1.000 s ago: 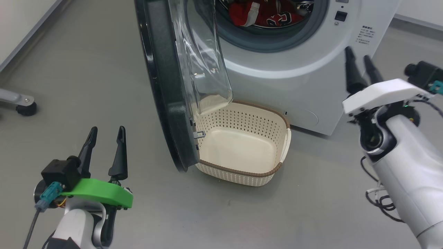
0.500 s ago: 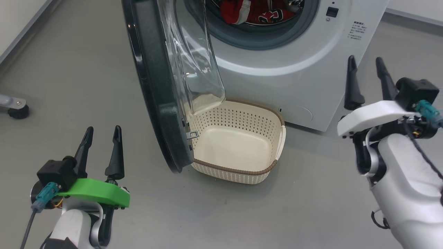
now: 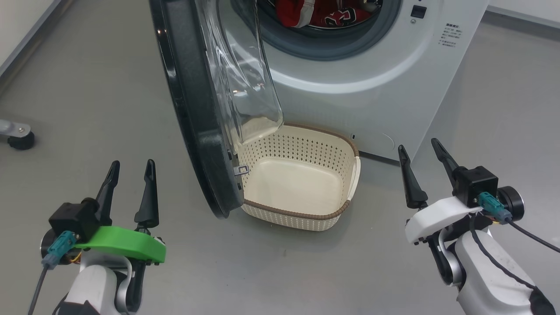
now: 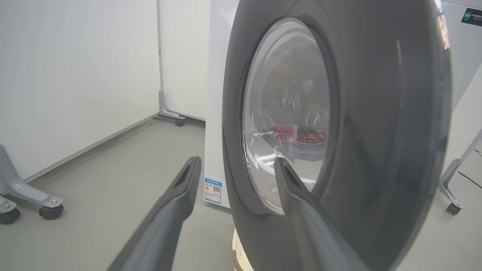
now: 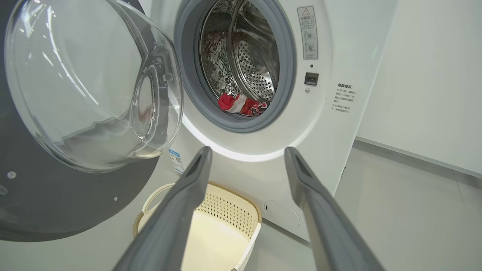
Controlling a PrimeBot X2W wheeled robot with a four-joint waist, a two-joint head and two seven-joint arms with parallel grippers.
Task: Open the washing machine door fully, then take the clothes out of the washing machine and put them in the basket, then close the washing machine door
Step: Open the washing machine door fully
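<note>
From my head, the washing machine door [image 3: 192, 109] stands swung open, its lower edge over the empty basket [image 3: 288, 215], which sits on the floor against the washing machine [image 3: 372, 87]. The clothes [image 3: 319, 13] lie inside the drum. My left hand [image 3: 133, 162] and right hand [image 3: 417, 145] hover released, grasping nothing. At my left wrist, the fingers spread before the door's outer face. At my right wrist, the fingers spread toward the basket, with the red clothes low in the drum beyond.

The right tool [image 3: 417, 144] has dropped back low, away from the washing machine [image 3: 372, 87].
</note>
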